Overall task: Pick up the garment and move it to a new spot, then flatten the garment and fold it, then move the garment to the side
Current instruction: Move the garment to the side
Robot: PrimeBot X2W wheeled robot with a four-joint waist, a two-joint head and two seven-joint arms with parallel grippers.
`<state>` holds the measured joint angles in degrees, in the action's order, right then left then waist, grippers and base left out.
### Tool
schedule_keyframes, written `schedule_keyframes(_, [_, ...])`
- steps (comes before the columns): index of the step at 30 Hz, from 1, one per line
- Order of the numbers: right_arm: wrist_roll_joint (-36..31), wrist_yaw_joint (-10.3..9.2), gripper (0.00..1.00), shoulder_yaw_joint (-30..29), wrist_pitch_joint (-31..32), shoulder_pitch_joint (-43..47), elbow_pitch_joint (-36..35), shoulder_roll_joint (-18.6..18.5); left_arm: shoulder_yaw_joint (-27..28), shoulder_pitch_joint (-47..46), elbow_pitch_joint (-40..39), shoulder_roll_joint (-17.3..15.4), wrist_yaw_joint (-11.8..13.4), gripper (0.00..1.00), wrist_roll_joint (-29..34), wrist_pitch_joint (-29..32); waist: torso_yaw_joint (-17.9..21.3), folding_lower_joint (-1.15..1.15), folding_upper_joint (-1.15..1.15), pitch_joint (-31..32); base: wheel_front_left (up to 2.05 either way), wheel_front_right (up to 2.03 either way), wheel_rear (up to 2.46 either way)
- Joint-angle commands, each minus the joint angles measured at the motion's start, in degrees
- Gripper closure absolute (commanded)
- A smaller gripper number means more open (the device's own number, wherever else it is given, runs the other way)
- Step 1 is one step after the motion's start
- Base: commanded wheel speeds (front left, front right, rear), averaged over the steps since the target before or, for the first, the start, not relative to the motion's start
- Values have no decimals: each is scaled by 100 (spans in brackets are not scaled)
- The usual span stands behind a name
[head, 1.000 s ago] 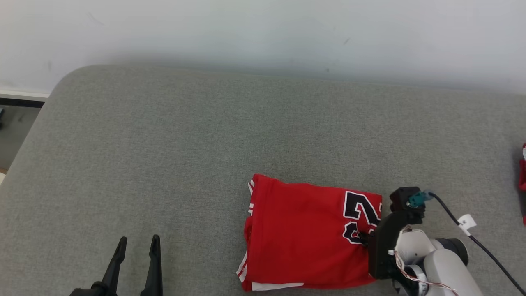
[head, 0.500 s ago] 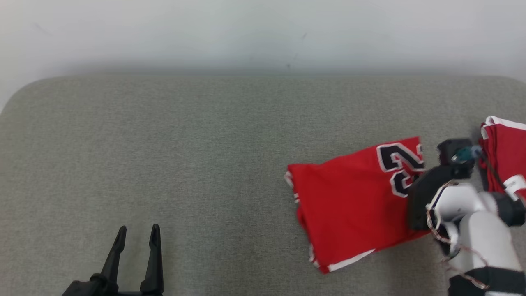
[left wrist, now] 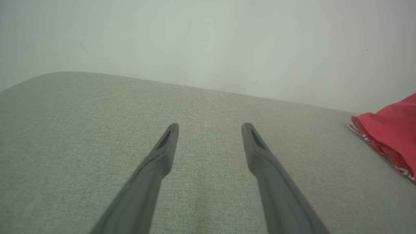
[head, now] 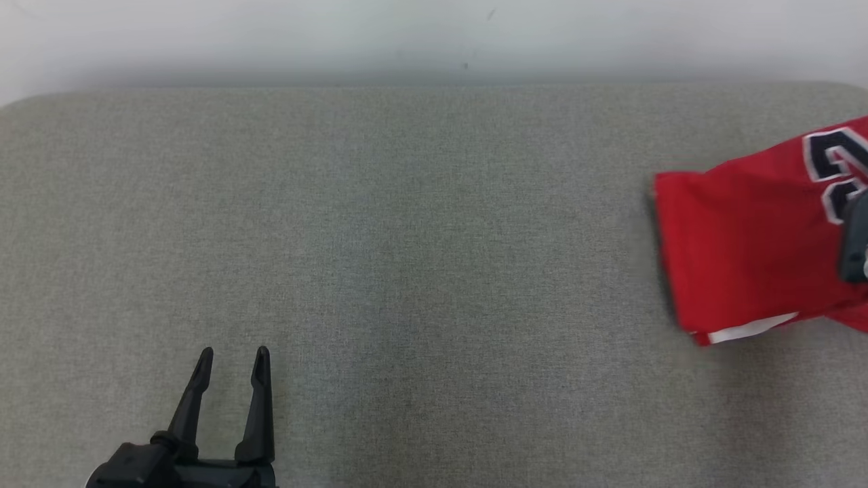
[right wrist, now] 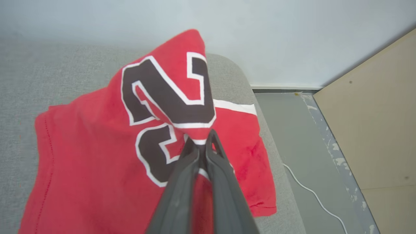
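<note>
The garment [head: 739, 244] is a folded red jersey with a black, white-edged number. It is held up at the right edge of the head view over the grey cushion [head: 407, 237]. In the right wrist view my right gripper [right wrist: 203, 143] is shut on the garment [right wrist: 169, 87] at its numbered edge, which is pulled up into a peak. A dark block of my right wrist [head: 856, 244] covers that edge in the head view. My left gripper [head: 232, 357] stands open over bare cushion at the lower left, far from the garment [left wrist: 390, 130], and my left gripper [left wrist: 210, 127] holds nothing.
More red cloth with a white stripe [right wrist: 237, 109] lies under the lifted edge at the cushion's rounded right end. Beyond that end are a grey floor [right wrist: 292, 136] with a white cable [right wrist: 312, 195] and a tan panel [right wrist: 373, 113]. A pale wall [head: 434, 34] runs behind the cushion.
My right gripper has shut on the garment's numbered edge and carried it right and farther back across the cushion. The head view has also shifted. My left gripper stays open but has moved a little.
</note>
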<state>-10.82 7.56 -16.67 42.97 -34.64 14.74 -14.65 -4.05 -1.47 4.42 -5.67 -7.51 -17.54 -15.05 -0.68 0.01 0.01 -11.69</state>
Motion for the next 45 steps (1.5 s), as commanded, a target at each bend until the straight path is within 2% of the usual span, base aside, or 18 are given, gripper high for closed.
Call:
schedule_keyframes(1, [-44, -17, 100, -84, 66, -62, -130, -163, -6, -83, -51, -34, 7, 0, 24, -17, -49, -1, -1, -80, 0, 0, 0])
schedule_keyframes(7, [-182, -17, 100, -369, 137, 67, -249, -773, -10, -79, -120, -76, 7, 0, 72, -16, -41, -1, -1, -241, 0, 0, 0])
schedule_keyframes(11, [-448, -17, 100, -558, -206, -23, 57, -1240, -122, -245, -201, -139, 7, 0, 113, -16, -33, -1, -1, -538, 0, 0, 0])
schedule_keyframes(12, [-667, -17, 100, -624, -509, -127, 206, -1410, -185, -326, -240, -183, 7, 0, 142, -16, -30, -1, -1, -734, 0, 0, 0])
schedule_keyframes(18, [-1045, -17, 100, -913, -1000, -363, 697, -1456, -301, -531, -285, -300, 7, 0, 180, -16, -30, -1, -1, -1165, 0, 0, 0])
schedule_keyframes(24, [-1493, -17, 100, -1428, -1246, -543, 1198, -1242, -412, -730, -284, -396, 6, 0, 174, -16, -16, -1, -1, -1477, 0, 0, 0])
schedule_keyframes(25, [-1568, -17, 93, -1518, -1292, -574, 1263, -1202, -421, -746, -278, -418, 6, 0, 165, -16, -7, -1, -1, -1500, 0, 0, 0])
schedule_keyframes(26, [-1656, -17, 75, -1591, -1345, -600, 1321, -1161, -432, -768, -271, -450, 6, 0, 146, -16, 2, -1, -1, -1509, 0, 0, 0])
schedule_keyframes(27, [-1729, -17, 15, -1684, -1367, -631, 1374, -1124, -431, -788, -267, -473, 7, 0, 126, -17, 18, -1, -1, -1510, 0, 0, 0])
schedule_keyframes(28, [-1786, -17, 0, -1717, -1444, -654, 1403, -1088, -442, -803, -260, -493, 6, 0, 109, -16, 32, -1, -1, -1505, 0, 0, 0])
schedule_keyframes(33, [-1920, -17, 0, -1801, -1942, -735, 1541, -926, -400, -800, -264, -515, 6, 0, 72, -16, 156, -1, -1, -1330, 0, 0, 0])
schedule_keyframes(38, [-1648, -17, 0, -1632, -2675, -742, 1844, -838, -301, -713, -394, -401, 7, 0, 138, -16, 308, -1, -1, -954, 0, 0, 0])
schedule_keyframes(43, [-836, -17, 0, -1131, -3533, -497, 2135, -742, -125, -429, -473, -209, 15, 0, 89, -17, 504, -1, -1, -416, 0, 0, 0])
schedule_keyframes(45, [-334, -16, 0, -568, -3948, -269, 2154, -665, 9, -295, -461, -143, 16, 0, 30, -16, 568, -1, -1, -188, 0, 0, 0])
